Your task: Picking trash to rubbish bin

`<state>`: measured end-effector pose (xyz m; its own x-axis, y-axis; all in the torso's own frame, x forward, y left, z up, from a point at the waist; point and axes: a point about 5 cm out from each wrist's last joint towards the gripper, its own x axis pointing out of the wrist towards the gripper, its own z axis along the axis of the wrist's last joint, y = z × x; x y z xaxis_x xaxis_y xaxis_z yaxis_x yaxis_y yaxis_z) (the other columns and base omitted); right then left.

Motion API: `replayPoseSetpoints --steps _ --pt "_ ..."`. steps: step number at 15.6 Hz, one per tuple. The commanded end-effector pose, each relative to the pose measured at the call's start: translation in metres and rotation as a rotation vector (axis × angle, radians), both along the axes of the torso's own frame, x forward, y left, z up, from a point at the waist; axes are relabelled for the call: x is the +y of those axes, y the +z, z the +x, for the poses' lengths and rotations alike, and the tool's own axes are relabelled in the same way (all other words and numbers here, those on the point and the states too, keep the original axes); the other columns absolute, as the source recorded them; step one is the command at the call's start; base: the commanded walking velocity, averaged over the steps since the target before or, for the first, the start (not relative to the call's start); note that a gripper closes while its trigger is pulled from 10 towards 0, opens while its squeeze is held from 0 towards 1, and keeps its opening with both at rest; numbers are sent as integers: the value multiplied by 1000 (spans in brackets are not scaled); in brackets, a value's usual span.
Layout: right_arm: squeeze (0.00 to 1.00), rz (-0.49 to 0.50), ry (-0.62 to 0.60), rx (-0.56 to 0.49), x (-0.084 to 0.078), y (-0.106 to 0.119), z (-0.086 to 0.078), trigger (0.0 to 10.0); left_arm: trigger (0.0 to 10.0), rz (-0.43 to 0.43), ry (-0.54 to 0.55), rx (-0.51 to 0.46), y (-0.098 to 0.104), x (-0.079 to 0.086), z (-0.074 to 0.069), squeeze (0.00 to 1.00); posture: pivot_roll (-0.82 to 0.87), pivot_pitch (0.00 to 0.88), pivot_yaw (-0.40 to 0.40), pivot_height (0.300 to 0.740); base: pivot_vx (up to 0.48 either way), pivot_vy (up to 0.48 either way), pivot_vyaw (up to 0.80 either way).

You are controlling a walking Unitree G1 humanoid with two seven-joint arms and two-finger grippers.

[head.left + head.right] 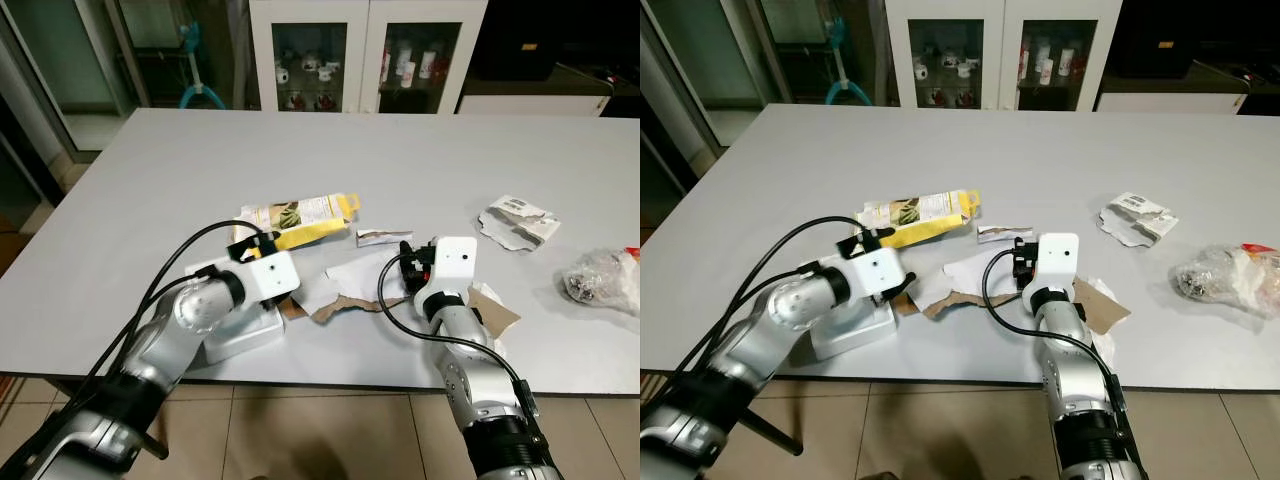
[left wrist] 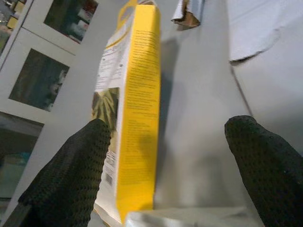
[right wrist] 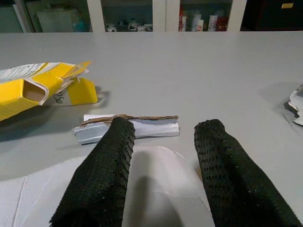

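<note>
So, both arms are out over the grey surface (image 1: 200,170), and trash is scattered across it. My left claw (image 2: 168,165) has its two black fingers spread wide, and nothing is in its grip. The flattened yellow carton (image 1: 300,222) lies on its side right in front of it; in the left wrist view the carton's yellow edge runs up between the fingers, nearer one of them, though I cannot tell whether it touches. The left wrist sits over a white box (image 1: 240,335) near the surface's front edge.

My right claw (image 3: 163,156) is open too, fingers moderately parted and empty. It hovers above a torn white sheet (image 1: 355,275), with ragged brown cardboard (image 1: 345,305) lying just below that sheet toward me. Just beyond the fingertips lies a small folded strip of white paper with a brown edge (image 3: 128,126), and the carton's open end (image 3: 35,92) is just past it to the left.

Further right, well apart from both claws, sits a crumpled white wrapper (image 1: 517,222), and a clear plastic bag (image 1: 600,280) bunched up near the right edge. Another scrap of brown cardboard (image 1: 497,310) pokes out beside my right forearm. Beyond the surface stands a white glass-door cabinet (image 1: 365,55) with small bottles inside.
</note>
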<state>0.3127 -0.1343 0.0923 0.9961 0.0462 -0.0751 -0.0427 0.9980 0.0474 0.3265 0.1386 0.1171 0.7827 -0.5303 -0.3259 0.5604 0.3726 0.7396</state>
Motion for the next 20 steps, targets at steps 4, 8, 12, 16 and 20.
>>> replayPoseSetpoints --steps 4,8,12,16,20 --pt "0 16 -25 -16 -2 4 2 10000 10000 142 31 -147 -9 -19 21 0 -5 0 39 740 0 0 0" --pt "0 26 -17 -15 4 4 1 10000 10000 151 47 -210 -7 -35 32 0 -13 0 38 740 0 0 0" --pt "0 32 -28 -14 3 4 0 10000 10000 209 88 -262 -9 -38 40 0 -20 0 45 740 0 0 0" --pt "0 35 -44 -20 2 6 0 10000 10000 287 105 -284 -17 -34 41 0 -25 0 48 740 0 0 0" --pt "0 48 -62 -17 0 5 -1 10000 10000 311 111 -321 -20 -36 41 0 -33 0 47 740 0 0 0"
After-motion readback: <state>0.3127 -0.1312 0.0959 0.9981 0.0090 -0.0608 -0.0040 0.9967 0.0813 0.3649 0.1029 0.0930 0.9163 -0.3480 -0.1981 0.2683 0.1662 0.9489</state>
